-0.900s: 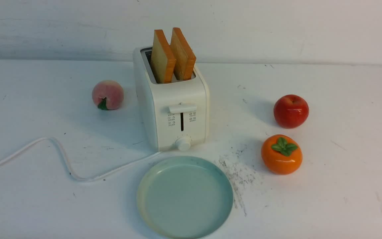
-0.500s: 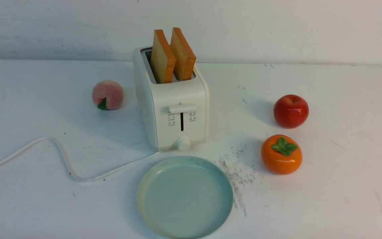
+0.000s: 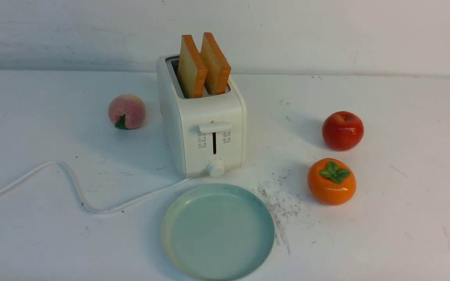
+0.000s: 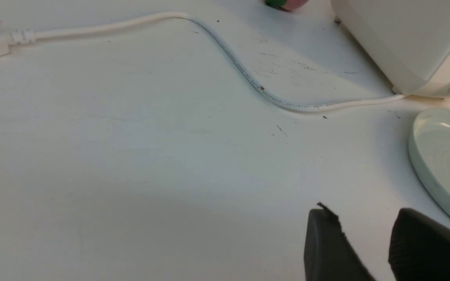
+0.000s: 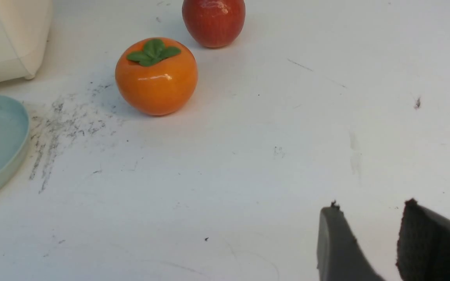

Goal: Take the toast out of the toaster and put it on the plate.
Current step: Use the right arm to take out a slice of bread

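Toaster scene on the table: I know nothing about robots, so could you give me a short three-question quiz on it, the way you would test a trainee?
1. True or false: the plate already holds a slice of toast.
2. Which fruit lies on the robot's left of the toaster? A) apple B) peach C) persimmon
3. Fill in: ___ slices stand in the toaster's slots.

Key: 1 false, the plate is bare; 2 B; 3 two.
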You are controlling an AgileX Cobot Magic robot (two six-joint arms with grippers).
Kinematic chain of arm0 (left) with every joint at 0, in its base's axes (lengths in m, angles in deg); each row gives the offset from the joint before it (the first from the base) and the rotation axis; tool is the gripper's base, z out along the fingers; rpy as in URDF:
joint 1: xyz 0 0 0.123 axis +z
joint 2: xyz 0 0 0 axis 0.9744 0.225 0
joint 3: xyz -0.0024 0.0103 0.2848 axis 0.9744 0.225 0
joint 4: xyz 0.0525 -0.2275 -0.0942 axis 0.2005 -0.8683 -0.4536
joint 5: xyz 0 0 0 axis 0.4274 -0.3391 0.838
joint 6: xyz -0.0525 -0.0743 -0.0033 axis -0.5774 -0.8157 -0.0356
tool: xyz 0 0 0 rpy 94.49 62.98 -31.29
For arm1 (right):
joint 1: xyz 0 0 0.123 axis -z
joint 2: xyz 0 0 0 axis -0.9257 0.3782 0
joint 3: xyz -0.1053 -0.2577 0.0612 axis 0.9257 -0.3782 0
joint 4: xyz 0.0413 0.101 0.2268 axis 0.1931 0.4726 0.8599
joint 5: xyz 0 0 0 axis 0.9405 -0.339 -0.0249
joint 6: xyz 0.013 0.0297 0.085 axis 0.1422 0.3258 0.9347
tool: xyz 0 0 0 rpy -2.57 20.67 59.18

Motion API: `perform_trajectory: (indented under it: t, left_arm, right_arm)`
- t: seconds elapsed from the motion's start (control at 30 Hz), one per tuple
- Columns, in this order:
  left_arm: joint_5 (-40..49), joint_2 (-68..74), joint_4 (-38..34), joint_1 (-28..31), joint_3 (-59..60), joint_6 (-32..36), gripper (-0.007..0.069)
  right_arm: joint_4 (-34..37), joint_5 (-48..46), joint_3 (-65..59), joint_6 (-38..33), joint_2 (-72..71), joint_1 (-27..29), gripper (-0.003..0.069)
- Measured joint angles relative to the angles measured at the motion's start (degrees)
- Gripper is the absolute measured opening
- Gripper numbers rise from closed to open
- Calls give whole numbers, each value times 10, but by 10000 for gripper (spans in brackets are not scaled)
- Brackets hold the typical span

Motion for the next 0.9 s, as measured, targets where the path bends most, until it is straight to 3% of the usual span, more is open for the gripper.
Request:
perform_trajectory:
  t: [0.9]
  left_arm:
    - [-9,0,-16,0,0,-10,238]
  right_arm:
    - [0,0,0,0,0,0,240]
